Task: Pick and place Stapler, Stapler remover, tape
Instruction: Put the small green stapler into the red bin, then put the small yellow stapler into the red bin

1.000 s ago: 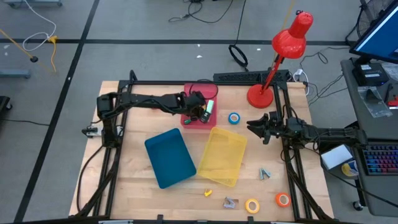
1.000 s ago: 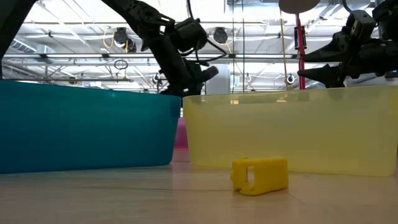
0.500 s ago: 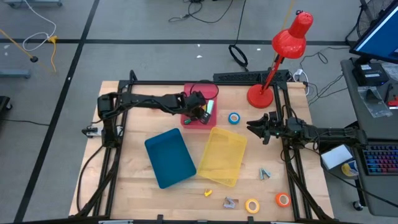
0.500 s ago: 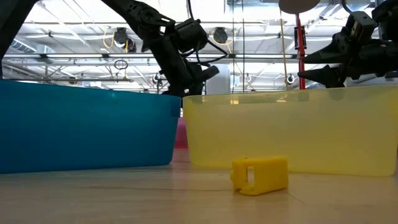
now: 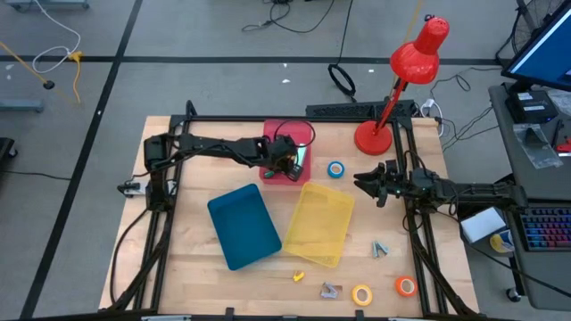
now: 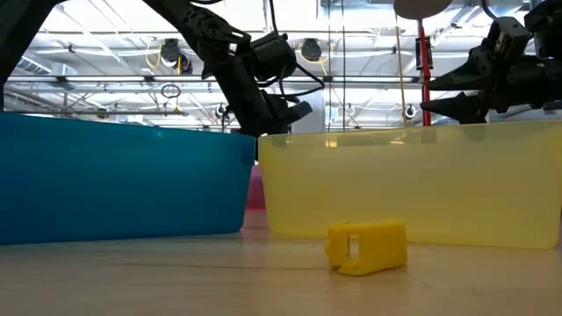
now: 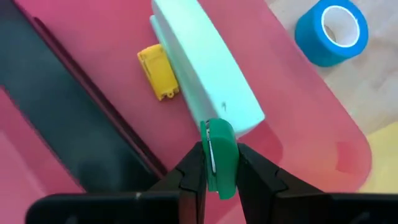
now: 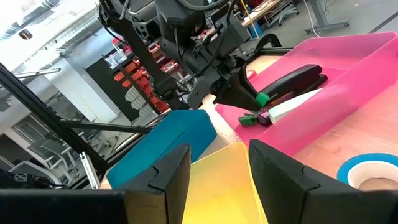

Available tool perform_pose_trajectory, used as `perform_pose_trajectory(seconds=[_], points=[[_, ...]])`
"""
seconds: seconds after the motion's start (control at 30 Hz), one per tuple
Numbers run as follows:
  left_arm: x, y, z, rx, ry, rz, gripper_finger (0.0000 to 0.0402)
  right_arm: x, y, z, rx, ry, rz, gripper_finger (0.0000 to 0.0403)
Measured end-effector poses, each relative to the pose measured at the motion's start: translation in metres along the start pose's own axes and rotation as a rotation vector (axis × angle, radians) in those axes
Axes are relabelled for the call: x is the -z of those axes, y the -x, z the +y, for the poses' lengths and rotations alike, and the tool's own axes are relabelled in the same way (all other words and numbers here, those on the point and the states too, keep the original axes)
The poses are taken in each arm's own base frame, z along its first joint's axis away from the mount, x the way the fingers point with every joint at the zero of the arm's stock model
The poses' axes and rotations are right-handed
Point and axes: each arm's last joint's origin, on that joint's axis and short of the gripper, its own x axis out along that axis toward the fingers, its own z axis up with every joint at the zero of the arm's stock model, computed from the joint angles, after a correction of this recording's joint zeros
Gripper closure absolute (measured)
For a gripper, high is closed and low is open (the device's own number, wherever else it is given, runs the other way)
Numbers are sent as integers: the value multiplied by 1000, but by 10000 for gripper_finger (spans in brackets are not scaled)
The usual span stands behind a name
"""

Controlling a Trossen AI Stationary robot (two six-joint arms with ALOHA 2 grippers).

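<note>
1. Slightly shifted since the earlier frame, the left gripper (image 5: 293,158) hangs over the pink tray (image 5: 308,134), jaws clenched on the stapler (image 7: 205,67) by its green end (image 7: 219,155).
2. The stapler's long axis runs straight away from the jaws, probably for lowering.
3. The right gripper (image 5: 365,183) waits beside the blue tape (image 5: 335,169), jaws released.
</note>
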Motion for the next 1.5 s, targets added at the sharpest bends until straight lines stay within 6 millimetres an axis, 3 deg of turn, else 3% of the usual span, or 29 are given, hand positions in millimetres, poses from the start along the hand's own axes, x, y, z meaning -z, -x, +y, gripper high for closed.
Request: perform_pose_trajectory(seconds=[0.53, 0.9, 1.13, 1.33, 1.5], points=[[4, -6, -1, -4, -31, 19, 327, 0, 0, 0, 1, 0, 1, 245], [4, -6, 0, -19, -66, 12, 222, 0, 0, 0, 1, 0, 2, 245], [0, -7, 5, 7, -43, 32, 198, 0, 0, 0, -1, -5, 3, 245], [-9, 9, 6, 81, -27, 30, 206, 0, 0, 0, -4, -74, 2, 245], [-17, 37, 3, 175, -22, 14, 210, 0, 0, 0, -6, -79, 1, 245]])
